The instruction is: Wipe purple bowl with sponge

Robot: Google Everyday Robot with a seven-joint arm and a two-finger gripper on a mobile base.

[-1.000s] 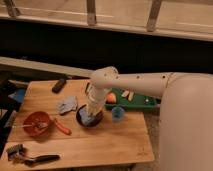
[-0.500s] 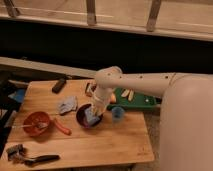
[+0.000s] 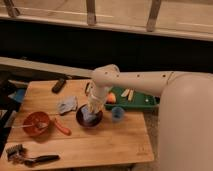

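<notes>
Far left, near corner of the wooden table (image 3: 100, 147): a black-handled brush (image 3: 31, 159) lies flat. Just behind it sits a red bowl (image 3: 35, 123) with a thin utensil resting across it, and an orange-red stick-shaped item (image 3: 62, 126) lies right beside that bowl. Further back, a dark flat object (image 3: 59, 85) sits near the table's far edge, and a crumpled blue-grey cloth (image 3: 66, 105) lies between it and the bowls. Now the middle: the purple bowl (image 3: 79, 118) stands upright on the wood, just right of the cloth, and the gripper (image 3: 91, 111) is above it, reaching down on the white arm (image 3: 135, 80). Under it there's a pale blue patch, the sponge (image 3: 89, 118), against the bowl's inside. Is the gripper clamped on it or standing apart? Cannot tell, the wrist hides it. Just right of the bowl is a small blue cup (image 3: 117, 114), close but not touching. Behind that, a green tray (image 3: 142, 104) holds an orange piece (image 3: 111, 98) and a few pale sticks (image 3: 127, 93). Far right, the robot's big white body (image 3: 187, 125) fills the edge
</notes>
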